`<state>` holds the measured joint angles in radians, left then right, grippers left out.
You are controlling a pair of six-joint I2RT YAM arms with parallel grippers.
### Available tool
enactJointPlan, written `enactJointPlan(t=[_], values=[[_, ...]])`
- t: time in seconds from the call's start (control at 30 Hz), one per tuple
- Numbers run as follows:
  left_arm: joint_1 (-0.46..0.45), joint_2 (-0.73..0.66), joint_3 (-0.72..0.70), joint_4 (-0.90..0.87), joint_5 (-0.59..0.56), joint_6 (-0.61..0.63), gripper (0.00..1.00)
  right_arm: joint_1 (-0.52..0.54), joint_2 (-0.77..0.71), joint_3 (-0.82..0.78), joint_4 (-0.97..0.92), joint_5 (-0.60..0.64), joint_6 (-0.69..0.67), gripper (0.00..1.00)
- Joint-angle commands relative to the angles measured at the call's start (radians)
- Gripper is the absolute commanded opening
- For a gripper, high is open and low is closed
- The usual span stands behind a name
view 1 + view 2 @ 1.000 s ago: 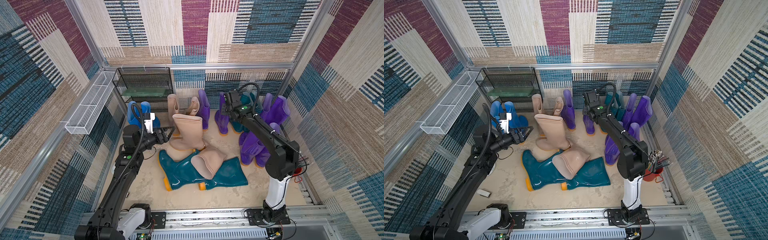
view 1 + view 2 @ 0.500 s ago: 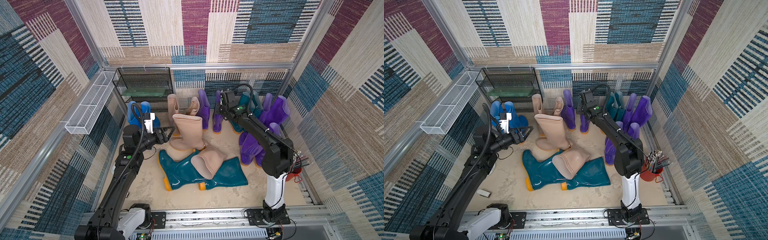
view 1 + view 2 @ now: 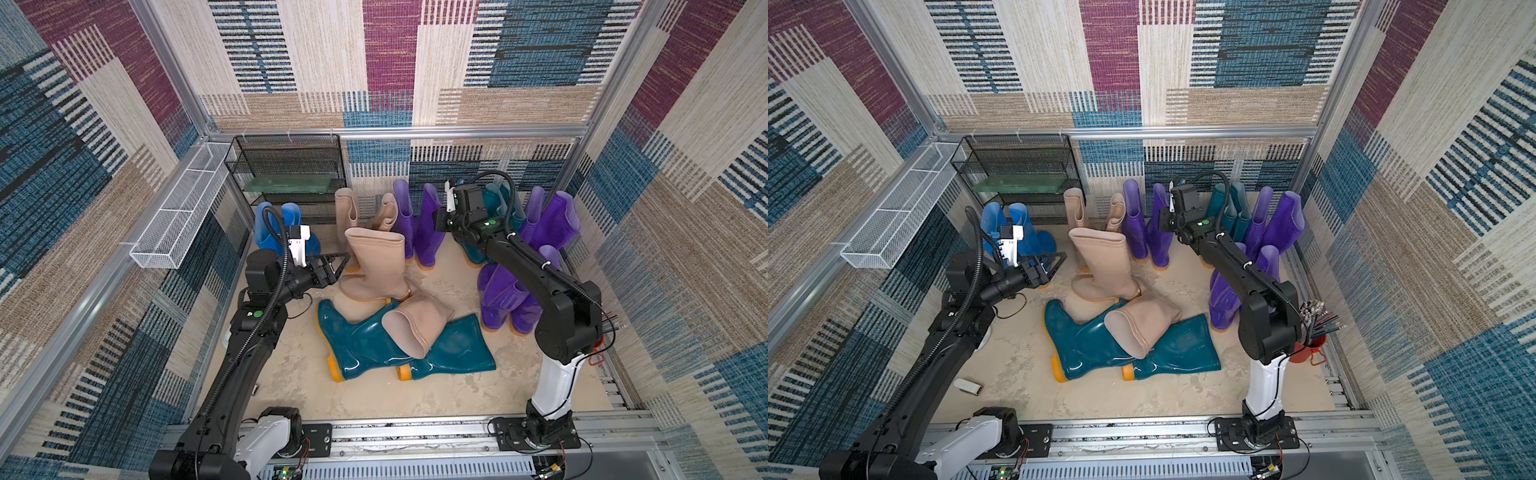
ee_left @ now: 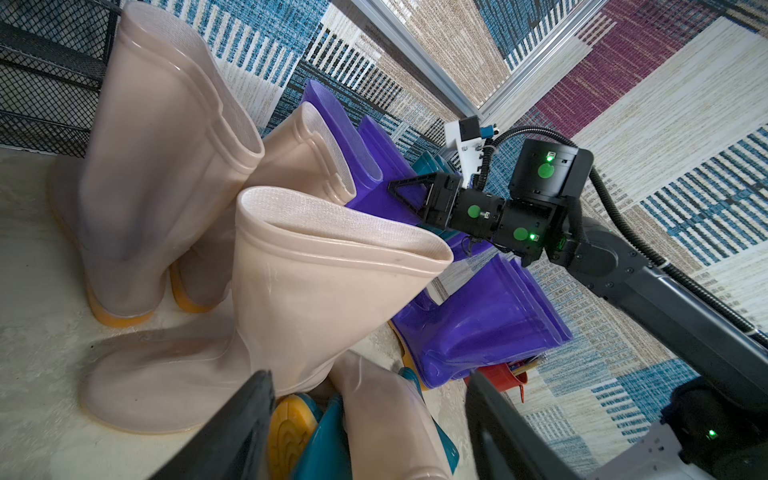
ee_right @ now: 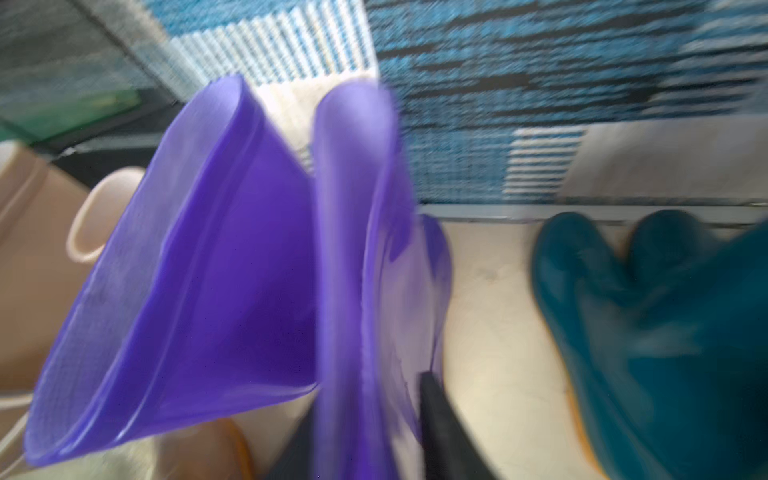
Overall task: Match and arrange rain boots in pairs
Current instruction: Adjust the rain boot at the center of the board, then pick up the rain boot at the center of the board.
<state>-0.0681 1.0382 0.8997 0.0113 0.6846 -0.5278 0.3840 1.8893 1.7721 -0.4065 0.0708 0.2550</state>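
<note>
By the floor's back edge, right gripper astride the rim of a purple boot, grip unclear through blur; left gripper wide open beside upright beige boot.

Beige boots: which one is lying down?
The beige boot lying across the two fallen teal boots, mid-floor. The other three beige boots stand upright on their soles.

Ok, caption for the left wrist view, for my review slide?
Open left gripper faces an upright beige boot; beyond it, the right gripper sits at the purple boots.
</note>
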Motion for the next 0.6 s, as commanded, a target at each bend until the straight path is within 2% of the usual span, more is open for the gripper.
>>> enactJointPlan(t=[0.0,0.1,0.27,0.47,0.57], values=[[0.001,-0.005,0.004,0.032,0.013,0.02,0.75,0.035,-0.037,0.039,0.01,0.078,-0.039,0.76],[0.002,-0.005,0.005,0.031,0.011,0.022,0.75,0.067,-0.043,0.1,-0.007,0.115,-0.063,0.79],[0.002,-0.008,0.005,0.022,0.007,0.028,0.75,0.093,0.019,0.177,0.002,0.042,-0.093,0.75],[0.002,-0.008,0.005,0.023,0.007,0.029,0.75,0.121,0.174,0.397,-0.195,0.016,-0.075,0.74],[0.002,-0.008,0.005,0.024,0.008,0.026,0.75,0.147,0.161,0.366,-0.181,0.038,-0.092,0.73]])
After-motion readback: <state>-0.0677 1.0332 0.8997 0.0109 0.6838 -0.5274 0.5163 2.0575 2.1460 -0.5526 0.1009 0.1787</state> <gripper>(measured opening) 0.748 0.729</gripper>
